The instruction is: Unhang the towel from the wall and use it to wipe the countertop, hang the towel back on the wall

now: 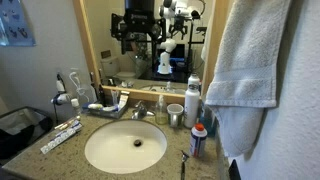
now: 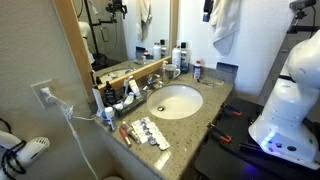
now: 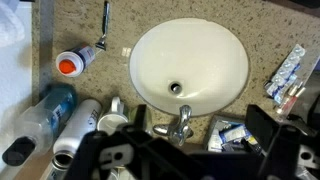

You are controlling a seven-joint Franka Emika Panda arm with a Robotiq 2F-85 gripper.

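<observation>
Your gripper (image 3: 190,160) fills the bottom of the wrist view, jaws spread wide and holding nothing, hanging over the sink (image 3: 160,60) near the faucet (image 3: 181,122). The towel (image 1: 255,60) is not on the desk (image 3: 260,30). In both exterior views it hangs on the wall (image 2: 258,35) in loose folds, above the end of the desk where the bottles (image 1: 193,95) crowd the back corner. So the step in hand is the reach and the unhanging, and none of it is done yet.

Rise before you travel sideways. The bottles stand tall between you and the towel (image 2: 222,25), and a low sweep would likely topple them into the sink. Come at the towel high, close to where it hangs. A grip down at the hem would probably only stretch the cloth.

The folds hide what holds it to the wall, hook or bar, so judge that as you get close. Take a thick bunch of folds between the jaws and close fully. Then lift up before you pull away from the wall. Expect it to droop and swing, so carry it high over the bottles and the razor (image 3: 103,25) near the desk's front edge.
</observation>
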